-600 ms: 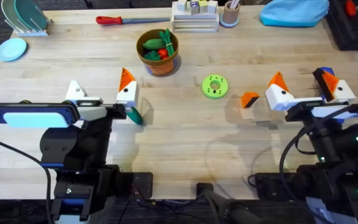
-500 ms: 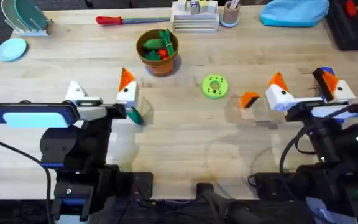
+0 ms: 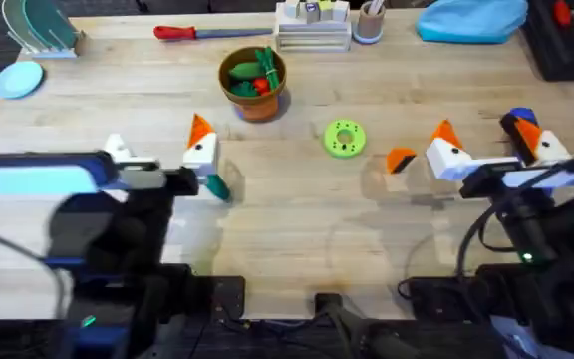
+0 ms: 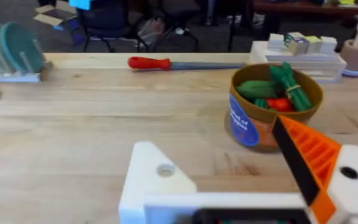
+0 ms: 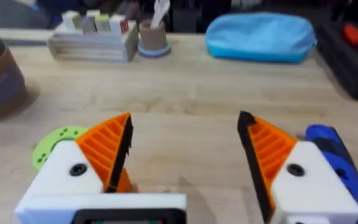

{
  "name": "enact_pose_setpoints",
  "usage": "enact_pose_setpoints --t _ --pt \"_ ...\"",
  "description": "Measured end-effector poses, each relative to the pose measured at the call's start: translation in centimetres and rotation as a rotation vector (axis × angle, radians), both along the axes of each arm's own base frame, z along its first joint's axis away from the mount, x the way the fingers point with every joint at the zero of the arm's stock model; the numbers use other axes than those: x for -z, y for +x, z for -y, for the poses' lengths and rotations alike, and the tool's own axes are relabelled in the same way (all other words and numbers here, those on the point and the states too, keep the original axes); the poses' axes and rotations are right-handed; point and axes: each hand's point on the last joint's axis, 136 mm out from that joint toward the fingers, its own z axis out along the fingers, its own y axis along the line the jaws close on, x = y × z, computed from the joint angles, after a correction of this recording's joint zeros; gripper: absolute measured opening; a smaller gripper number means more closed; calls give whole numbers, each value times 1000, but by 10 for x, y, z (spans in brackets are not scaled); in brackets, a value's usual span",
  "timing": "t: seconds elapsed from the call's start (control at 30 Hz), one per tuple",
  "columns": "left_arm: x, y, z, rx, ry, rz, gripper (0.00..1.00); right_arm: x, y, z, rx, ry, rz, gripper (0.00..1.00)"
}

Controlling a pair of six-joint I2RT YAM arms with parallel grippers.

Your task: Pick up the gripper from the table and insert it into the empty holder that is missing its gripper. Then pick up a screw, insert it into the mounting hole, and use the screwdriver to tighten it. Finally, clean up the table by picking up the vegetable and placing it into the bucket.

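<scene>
One small orange pad (image 3: 400, 160) is lying on the counter (image 3: 297, 214), at about 9 o'clock from the right pincer (image 3: 488, 146) and just beside it. It is looking light, stiff and a little slippery, so taking it by its flat sides seems safest. The right pincer is standing released, holding nothing. The left pincer (image 3: 157, 158) is also released, and its bare white holder (image 4: 157, 180) is missing a pad.
</scene>
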Motion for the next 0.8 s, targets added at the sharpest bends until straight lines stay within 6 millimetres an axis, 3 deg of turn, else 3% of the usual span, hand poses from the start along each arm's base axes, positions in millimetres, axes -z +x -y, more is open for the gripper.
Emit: enact_pose_setpoints --t 0.1,0.17,0.3,0.43,0.6,0.8 --pt "-36 -14 -6 -34 2 -42 798 -12 -7 0 0 0 -76 991" --pt "-61 -25 -10 -56 5 -86 798 -30 -11 0 0 0 -123 991" --pt "-80 -42 -15 -84 16 -298 798 -65 -17 0 0 -1 -253 992" --pt "-86 -41 -15 -98 -5 -512 798 -98 -14 0 0 -2 -360 992" --pt "-92 -18 0 -45 -99 -629 798 -133 -1 0 0 -2 -395 991" --pt "-50 -29 15 -9 -188 -879 797 -131 1 0 0 -2 -420 992"
